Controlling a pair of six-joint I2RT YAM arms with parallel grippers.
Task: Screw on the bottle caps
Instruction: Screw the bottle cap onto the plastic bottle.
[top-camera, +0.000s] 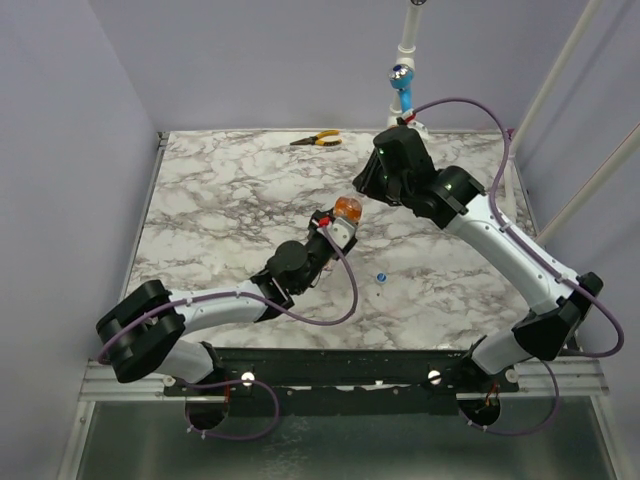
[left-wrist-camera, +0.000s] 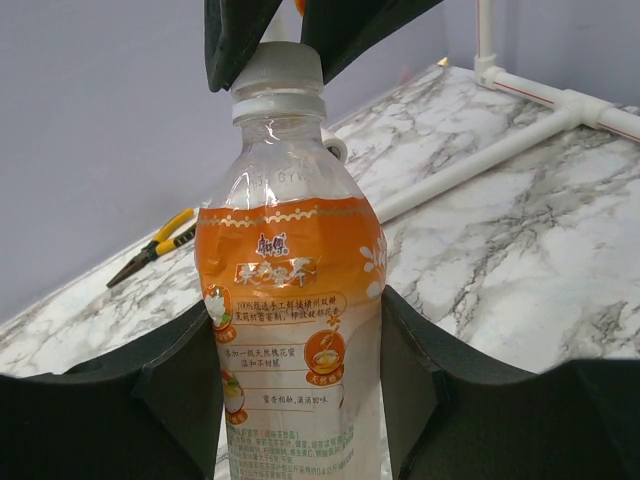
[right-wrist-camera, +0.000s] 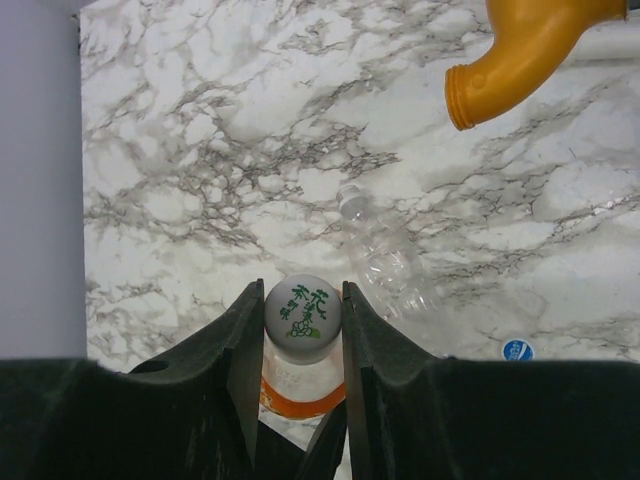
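My left gripper (left-wrist-camera: 300, 335) is shut on the lower body of the bottle (left-wrist-camera: 290, 270), a slim clear one with an orange label, held upright above the table. A whitish cap (right-wrist-camera: 303, 305) with green print sits on its neck. My right gripper (right-wrist-camera: 303, 302) comes down from above and is shut on that cap, one finger on each side. In the top view both grippers meet near the table's middle at the bottle (top-camera: 347, 209). A tiny blue cap (top-camera: 381, 277) lies loose on the marble, also in the right wrist view as the blue cap (right-wrist-camera: 517, 350).
A clear empty bottle (right-wrist-camera: 390, 262) lies on the marble just beside the held one. Yellow-handled pliers (top-camera: 317, 139) rest at the far edge. A blue valve handle on white pipe (top-camera: 402, 80) stands behind the table, and an orange pipe elbow (right-wrist-camera: 520, 45) hangs nearby.
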